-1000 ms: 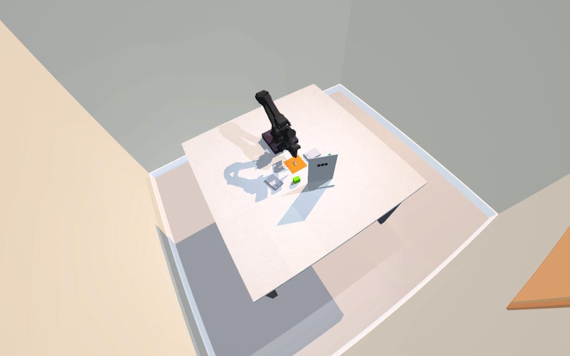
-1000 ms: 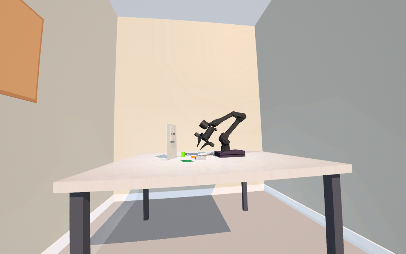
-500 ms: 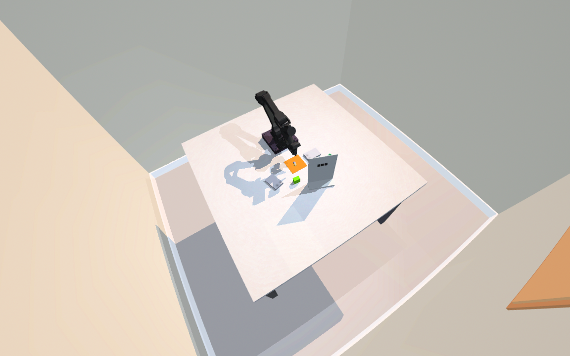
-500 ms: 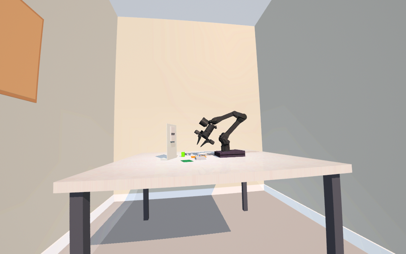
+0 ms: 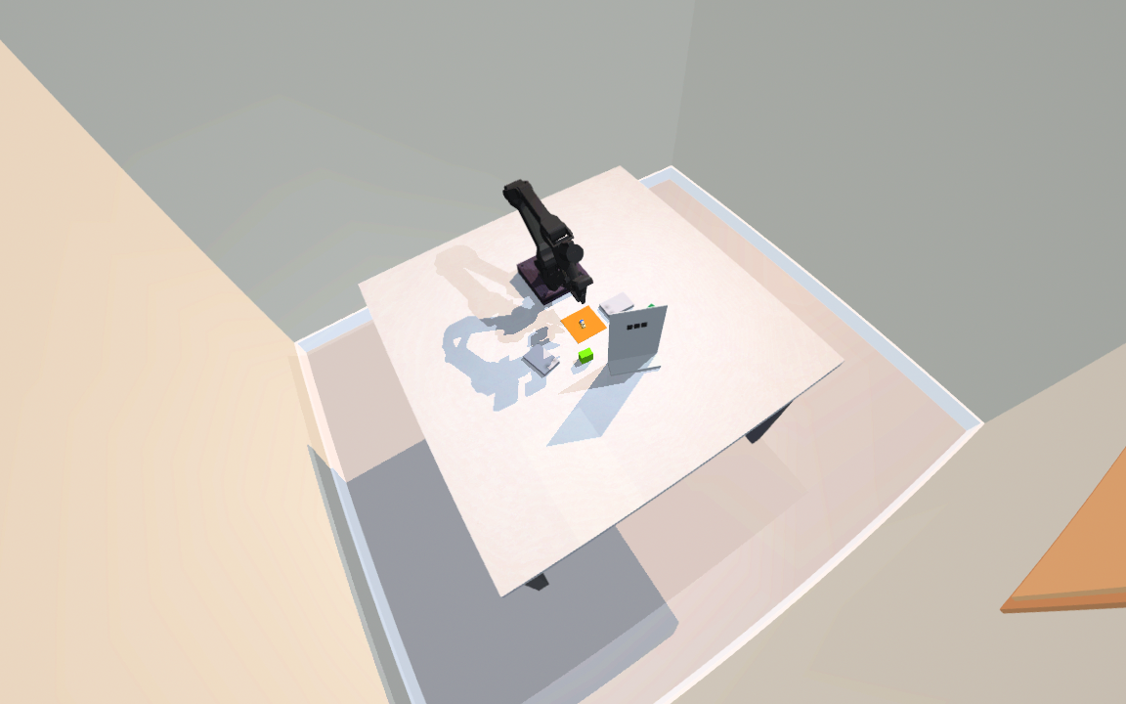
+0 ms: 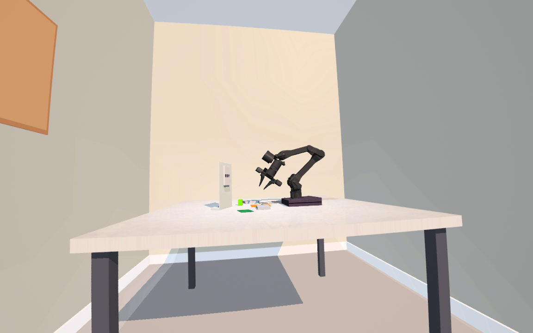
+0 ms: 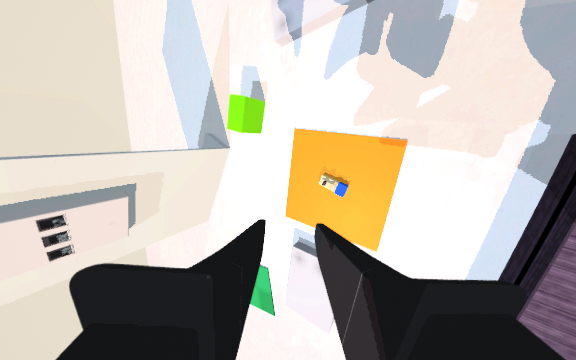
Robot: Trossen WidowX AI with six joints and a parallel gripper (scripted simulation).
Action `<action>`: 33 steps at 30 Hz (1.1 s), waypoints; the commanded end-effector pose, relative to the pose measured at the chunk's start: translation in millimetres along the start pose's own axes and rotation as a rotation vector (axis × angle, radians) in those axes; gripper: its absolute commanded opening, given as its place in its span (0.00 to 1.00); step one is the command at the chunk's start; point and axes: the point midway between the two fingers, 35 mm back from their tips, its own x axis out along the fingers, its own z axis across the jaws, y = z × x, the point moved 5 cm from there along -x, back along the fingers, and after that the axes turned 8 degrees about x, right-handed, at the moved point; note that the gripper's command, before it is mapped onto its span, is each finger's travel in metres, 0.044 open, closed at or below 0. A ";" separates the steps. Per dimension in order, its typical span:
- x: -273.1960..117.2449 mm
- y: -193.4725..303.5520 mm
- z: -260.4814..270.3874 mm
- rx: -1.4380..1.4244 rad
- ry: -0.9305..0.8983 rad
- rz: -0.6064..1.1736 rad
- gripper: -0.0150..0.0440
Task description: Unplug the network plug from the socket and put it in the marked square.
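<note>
Plug [image 5: 583, 324] [image 7: 333, 185], small and blocky, lies on flat orange square [image 5: 588, 334] [image 6: 254, 206] [image 7: 348, 155]; tapered black jaws [image 5: 583, 300] [image 6: 262, 187] stand partly open, holding nothing.

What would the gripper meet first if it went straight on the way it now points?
Probably the tabletop, beside or just inside the panel-side edge of the orange square. Depth makes the gripper's exact landing spot unclear.

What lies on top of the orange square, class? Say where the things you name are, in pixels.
The plug [image 5: 582, 324] [image 7: 333, 185], cream with a blue end, lies inside the orange square [image 5: 583, 335] [image 7: 368, 200]. The square's surface directly beneath the plug is covered, so cannot be seen.
</note>
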 end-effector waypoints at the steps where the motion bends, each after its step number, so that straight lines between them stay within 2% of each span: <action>1: -6.7 0.1 2.5 0.004 0.000 -0.003 0.52; 9: -11.3 0.8 5.7 0.000 0.000 0.000 0.52; 33: -67.6 6.4 46.3 0.002 0.000 -0.002 0.52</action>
